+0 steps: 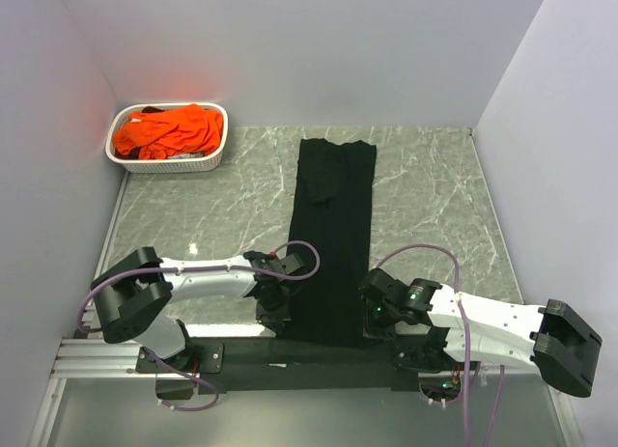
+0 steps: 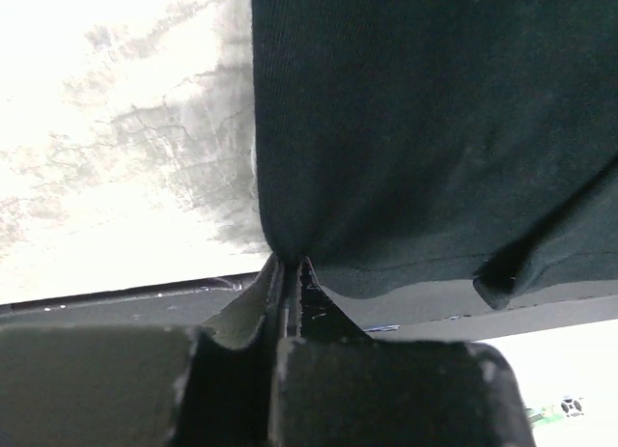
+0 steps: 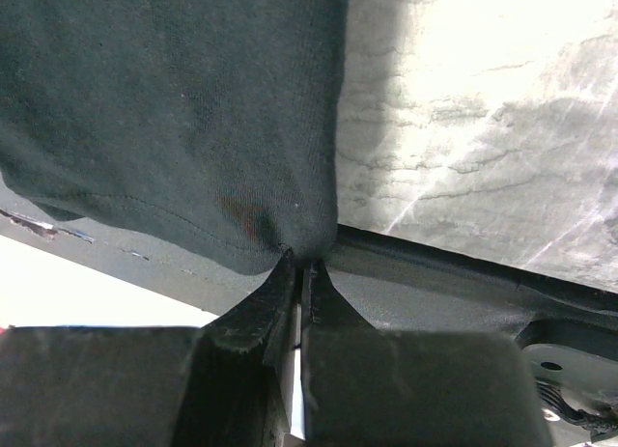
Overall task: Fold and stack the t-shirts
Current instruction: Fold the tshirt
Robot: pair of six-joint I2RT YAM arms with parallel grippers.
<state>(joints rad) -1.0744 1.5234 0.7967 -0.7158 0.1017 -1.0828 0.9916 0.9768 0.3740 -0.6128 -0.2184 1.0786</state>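
A black t-shirt lies in a long narrow strip down the middle of the marble table, its near hem hanging over the front edge. My left gripper is shut on the strip's near left corner. At the near right corner my right gripper is shut on the cloth as well. Both wrist views show the fingertips pressed together with black cloth pinched between them. Orange t-shirts are heaped in the basket at the far left.
A white latticed basket stands in the far left corner against the wall. Grey walls close the table on the left, back and right. The black mounting rail runs along the near edge under the hem.
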